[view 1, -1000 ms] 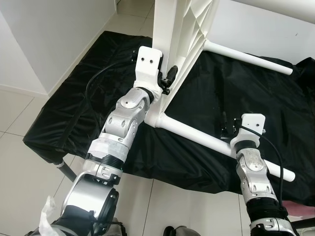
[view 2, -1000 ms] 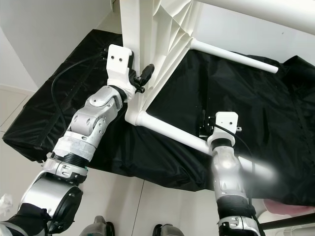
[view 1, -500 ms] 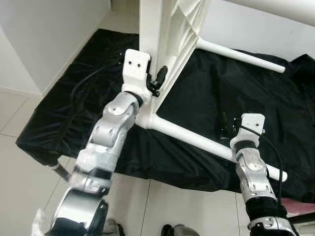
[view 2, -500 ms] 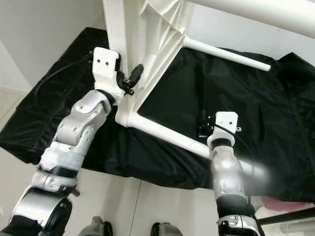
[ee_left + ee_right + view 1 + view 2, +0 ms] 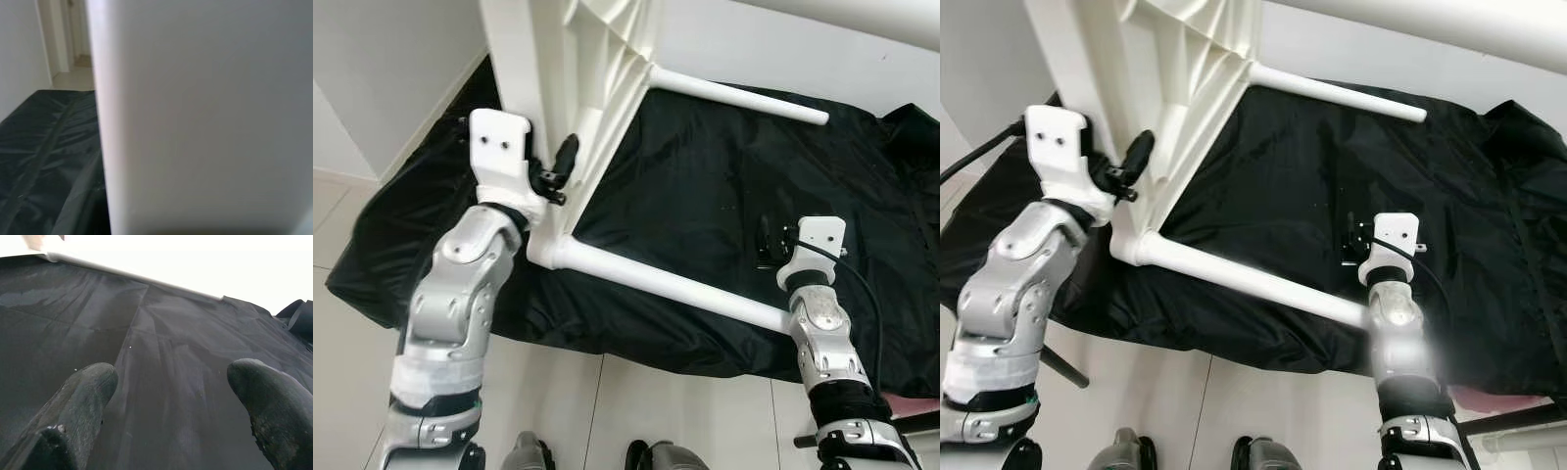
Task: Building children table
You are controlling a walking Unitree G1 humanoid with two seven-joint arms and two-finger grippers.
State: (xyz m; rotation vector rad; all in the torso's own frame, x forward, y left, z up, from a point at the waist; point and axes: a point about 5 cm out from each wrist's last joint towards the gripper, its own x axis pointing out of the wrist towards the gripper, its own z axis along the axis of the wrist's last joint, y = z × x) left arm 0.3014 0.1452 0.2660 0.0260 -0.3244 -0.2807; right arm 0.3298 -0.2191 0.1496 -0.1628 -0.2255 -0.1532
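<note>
Apparently mid-assembly, tipped white plastic children's table with round tube legs resting on black cloth, left gripper clamped on its ribbed edge, right gripper spread apart above cloth; next probably turning upright with steady hold; no containers visible.

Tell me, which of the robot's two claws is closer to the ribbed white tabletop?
Left. The left gripper is right against the edge of the tabletop, while the right gripper hovers open over the black cloth, well away beside the lower table leg.
</note>
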